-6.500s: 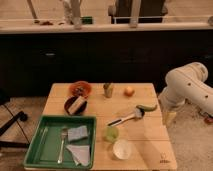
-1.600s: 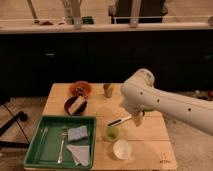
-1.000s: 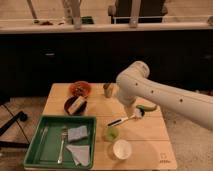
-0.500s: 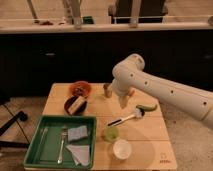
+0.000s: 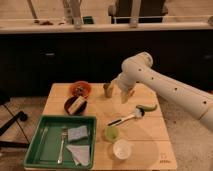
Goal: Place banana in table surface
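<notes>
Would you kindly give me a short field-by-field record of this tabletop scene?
gripper: open, low over the table's far side, right of metal cup
banana: lying in dark bowl
table surface: light wood, banana not yet on it
green tray: front left corner
green curved piece: right of centre

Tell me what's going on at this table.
A white robot arm reaches in from the right over the back of the wooden table surface. Its gripper hangs open beside the small cup, and the dark bowl seems to hold the pale banana. Nothing is gripped yet. The green tray sits at front left.
</notes>
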You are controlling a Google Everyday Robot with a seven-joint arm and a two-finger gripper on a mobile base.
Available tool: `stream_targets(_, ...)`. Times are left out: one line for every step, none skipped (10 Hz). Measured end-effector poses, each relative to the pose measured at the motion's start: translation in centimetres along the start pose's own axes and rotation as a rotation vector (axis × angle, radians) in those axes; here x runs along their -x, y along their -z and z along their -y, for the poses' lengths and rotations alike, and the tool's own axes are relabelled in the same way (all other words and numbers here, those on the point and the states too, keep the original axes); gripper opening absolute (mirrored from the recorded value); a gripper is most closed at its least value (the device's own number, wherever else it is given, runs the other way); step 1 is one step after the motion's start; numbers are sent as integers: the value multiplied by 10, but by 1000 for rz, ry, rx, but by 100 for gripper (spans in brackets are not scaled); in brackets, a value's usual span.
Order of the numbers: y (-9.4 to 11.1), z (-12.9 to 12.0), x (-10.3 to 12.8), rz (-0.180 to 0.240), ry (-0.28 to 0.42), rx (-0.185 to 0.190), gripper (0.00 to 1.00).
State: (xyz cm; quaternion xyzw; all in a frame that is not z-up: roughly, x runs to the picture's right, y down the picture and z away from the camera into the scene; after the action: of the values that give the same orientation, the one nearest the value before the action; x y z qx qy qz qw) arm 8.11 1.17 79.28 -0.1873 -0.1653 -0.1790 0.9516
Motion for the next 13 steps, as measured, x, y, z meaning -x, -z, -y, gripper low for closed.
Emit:
stream_targets(-4, 7, -4, 13, -9, -9, 80)
stream_targets(-8, 12, -7, 25, -18, -14, 80)
stream_targets(-14, 18, -10, 37, -29, -20, 80)
stream_targets(-20, 23, -13, 46, -40, -25, 80)
stream_targets(-26, 27, -16, 52, -50, -29, 80)
stream_targets(-31, 31, -18, 58, -60, -34, 80)
stream_targets(-37, 36, -21, 74, -82, -49, 80)
stream_targets(-39, 39, -25, 83, -97, -61, 80)
stream_targets(-40, 41, -29, 94, -114, -74, 80)
stream_targets(-41, 45, -32, 107, -126, -88, 80)
stream_targets(-42, 49, -32, 116, -131, -96, 80)
stream_targets(-43, 53, -32, 123, -133, -101, 80)
stream_targets(-45, 55, -34, 130, -137, -104, 80)
